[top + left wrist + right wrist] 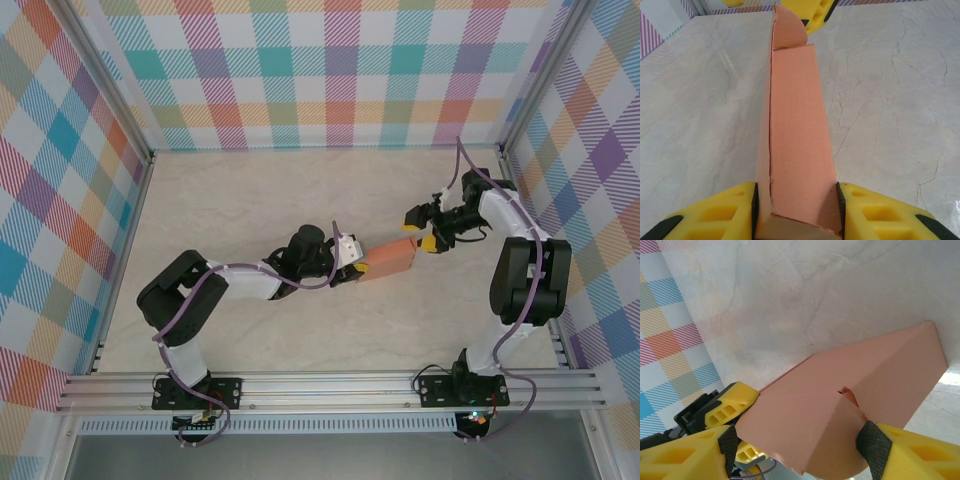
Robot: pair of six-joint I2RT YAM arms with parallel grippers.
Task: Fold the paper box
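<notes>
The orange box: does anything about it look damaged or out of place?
One end is unfinished: a rounded flap of the box stands up unfolded at the end away from the left gripper. A small ragged notch also shows on a crease.

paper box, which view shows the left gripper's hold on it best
Left wrist view: the paper box runs out from between the left gripper's fingers, pinched on both sides. Top external shows it small between the arms; right wrist shows its other end.

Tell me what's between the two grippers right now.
The paper box bridges them in the top view: the left gripper is shut on one end, and the right gripper straddles the other.
</notes>
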